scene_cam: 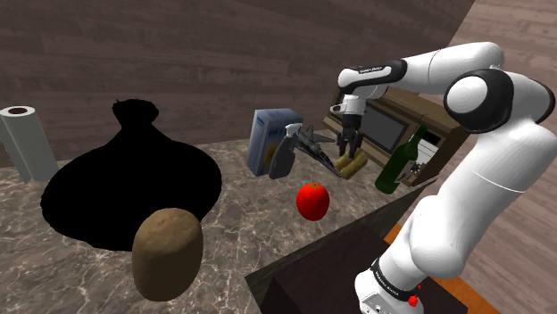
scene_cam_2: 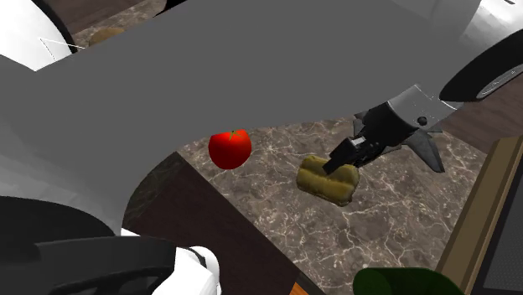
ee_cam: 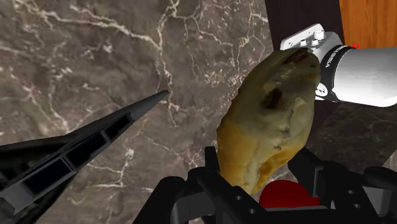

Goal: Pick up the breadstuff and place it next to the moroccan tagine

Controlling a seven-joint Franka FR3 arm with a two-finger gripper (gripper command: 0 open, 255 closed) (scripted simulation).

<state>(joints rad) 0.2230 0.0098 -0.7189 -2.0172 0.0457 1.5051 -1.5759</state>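
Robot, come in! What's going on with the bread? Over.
Gripper shut on bread. Black pot far across the counter. Red fruit, potato near the path.

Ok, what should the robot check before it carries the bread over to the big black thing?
1. The bread is clasped in the pincer: ok.
2. The bread is off the marble counter: looks lifted, ok.
3. The black tagine is spotted at the shoulder view's left: ok.
4. The way there is free: not ok, the red apple sits between, so probably go above it.
5. Bare counter beside the tagine, toward the blue box: ok.
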